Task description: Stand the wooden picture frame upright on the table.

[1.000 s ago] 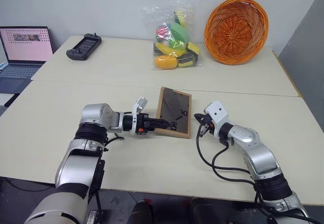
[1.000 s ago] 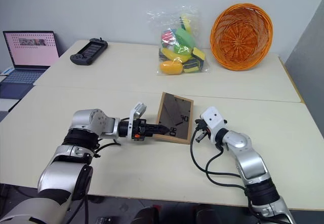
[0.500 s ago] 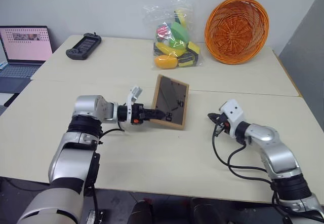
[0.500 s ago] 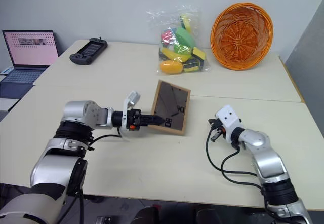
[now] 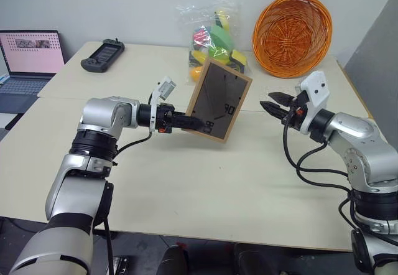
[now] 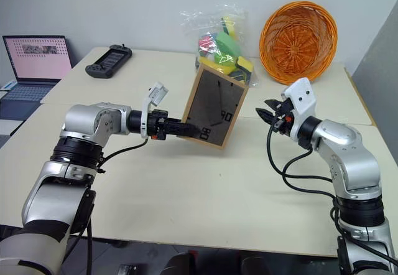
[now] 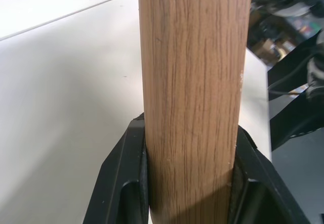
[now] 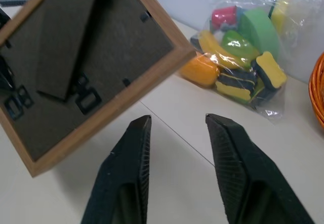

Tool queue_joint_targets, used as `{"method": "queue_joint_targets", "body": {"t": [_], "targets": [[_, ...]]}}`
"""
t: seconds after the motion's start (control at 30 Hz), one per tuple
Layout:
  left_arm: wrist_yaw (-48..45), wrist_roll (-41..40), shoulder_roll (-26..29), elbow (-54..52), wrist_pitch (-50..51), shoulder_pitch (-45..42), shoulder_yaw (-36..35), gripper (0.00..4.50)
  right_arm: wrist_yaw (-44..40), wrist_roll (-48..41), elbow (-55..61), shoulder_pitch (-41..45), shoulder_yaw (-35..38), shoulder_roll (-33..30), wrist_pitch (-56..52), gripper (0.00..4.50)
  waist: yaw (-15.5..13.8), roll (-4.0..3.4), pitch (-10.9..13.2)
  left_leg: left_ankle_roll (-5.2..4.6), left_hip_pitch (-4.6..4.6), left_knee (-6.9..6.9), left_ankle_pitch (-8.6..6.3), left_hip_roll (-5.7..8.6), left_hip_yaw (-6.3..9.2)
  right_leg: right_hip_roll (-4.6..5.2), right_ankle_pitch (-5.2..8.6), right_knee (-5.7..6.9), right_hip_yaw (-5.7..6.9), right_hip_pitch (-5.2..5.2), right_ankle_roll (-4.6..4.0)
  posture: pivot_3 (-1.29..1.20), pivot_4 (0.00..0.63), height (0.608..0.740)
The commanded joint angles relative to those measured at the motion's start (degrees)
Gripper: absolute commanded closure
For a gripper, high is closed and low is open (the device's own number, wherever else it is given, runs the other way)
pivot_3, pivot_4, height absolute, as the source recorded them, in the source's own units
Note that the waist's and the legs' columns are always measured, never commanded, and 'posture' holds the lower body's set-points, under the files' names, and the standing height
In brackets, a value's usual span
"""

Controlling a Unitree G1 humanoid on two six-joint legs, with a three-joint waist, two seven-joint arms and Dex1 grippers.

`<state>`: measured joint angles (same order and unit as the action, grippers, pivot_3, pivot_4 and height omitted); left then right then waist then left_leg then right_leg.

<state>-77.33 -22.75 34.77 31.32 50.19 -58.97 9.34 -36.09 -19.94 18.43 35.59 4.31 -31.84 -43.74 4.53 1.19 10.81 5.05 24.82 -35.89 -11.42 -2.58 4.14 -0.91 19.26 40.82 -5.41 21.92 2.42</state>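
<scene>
The small rectangular light-wood picture frame (image 5: 217,101) hangs tilted above the pale cream table (image 5: 205,194), its dark grey-brown back panel with fold-out stand and clips facing me. My left gripper (image 5: 198,124) is clamped on its left edge; my left wrist view shows the wood grain pinched between both black fingers (image 7: 126,183). My right gripper (image 5: 268,102) hovers beside it, fingers apart and empty. Behind sit one bag of colourful toys (image 5: 214,45), one orange wicker basket (image 5: 292,35), one laptop (image 5: 28,60) and one black handheld controller (image 5: 102,56).
</scene>
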Motion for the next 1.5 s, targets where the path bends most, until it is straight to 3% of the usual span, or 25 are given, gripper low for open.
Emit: {"method": "queue_joint_targets", "body": {"t": [0.03,0.13,0.23,0.37,0.77,1.1,1.5], "targets": [[-2.1,0.9,0.8,-1.1,-3.6,-1.0,-0.1,3.21,0.3,-5.5,5.6,5.7,1.3,0.5,-4.5,2.12,0.0,-0.01,0.0,0.0,0.02,0.0,0.0,0.0,-0.01,0.0,0.0,0.02,-0.01,0.05,0.0,0.0,0.15,0.74],[-2.4,0.9,0.4,-1.6,-3.7,-0.8,-0.4,3.21,1.7,-8.9,6.9,8.8,2.2,2.5,-7.3,2.12,0.1,-0.03,0.0,0.0,0.05,0.01,0.0,-0.02,-0.02,0.0,0.0,0.05,-0.01,0.11,0.0,0.0,0.15,0.74],[-2.7,0.8,0.2,-2.1,-3.5,-1.0,-0.5,3.21,3.1,-9.9,6.9,10.1,1.9,3.3,-8.8,1.64,0.0,-0.03,0.0,0.0,0.05,0.01,0.0,-0.04,0.0,-0.01,0.0,0.08,0.03,0.11,0.0,0.0,0.15,0.74],[-3.6,1.3,0.5,-3.8,-4.6,-0.6,0.0,3.21,2.9,-10.6,8.0,10.2,-1.0,3.7,-9.1,0.62,0.0,-0.03,0.0,0.0,0.07,-0.01,0.0,-0.02,0.0,0.01,0.0,0.08,0.02,0.11,-0.01,0.0,0.15,0.74],[-4.6,1.0,1.9,-11.1,-5.6,-0.9,-0.9,3.21,1.5,-9.6,3.3,8.1,-6.6,6.3,-4.5,0.62,0.1,-0.03,0.0,0.0,0.07,-0.01,0.0,-0.05,0.0,-0.01,0.0,0.09,0.02,0.14,-0.01,0.0,0.15,0.74],[-2.9,-0.2,1.6,-12.1,-3.1,0.2,-2.2,3.21,1.2,-9.6,0.8,8.7,-6.9,6.4,-2.7,0.62,0.1,-0.03,0.0,0.0,0.07,-0.02,0.0,-0.05,0.0,-0.01,0.0,0.12,0.04,0.15,-0.01,0.0,0.15,0.74],[0.6,2.5,-2.7,4.4,-5.4,-5.0,-3.4,3.21,4.0,-11.1,6.2,6.8,-6.0,6.7,-5.8,0.62,0.1,-0.03,0.0,0.0,0.07,-0.02,0.0,-0.05,0.0,-0.01,0.0,0.15,0.05,0.17,-0.01,0.0,0.15,0.74]]}}
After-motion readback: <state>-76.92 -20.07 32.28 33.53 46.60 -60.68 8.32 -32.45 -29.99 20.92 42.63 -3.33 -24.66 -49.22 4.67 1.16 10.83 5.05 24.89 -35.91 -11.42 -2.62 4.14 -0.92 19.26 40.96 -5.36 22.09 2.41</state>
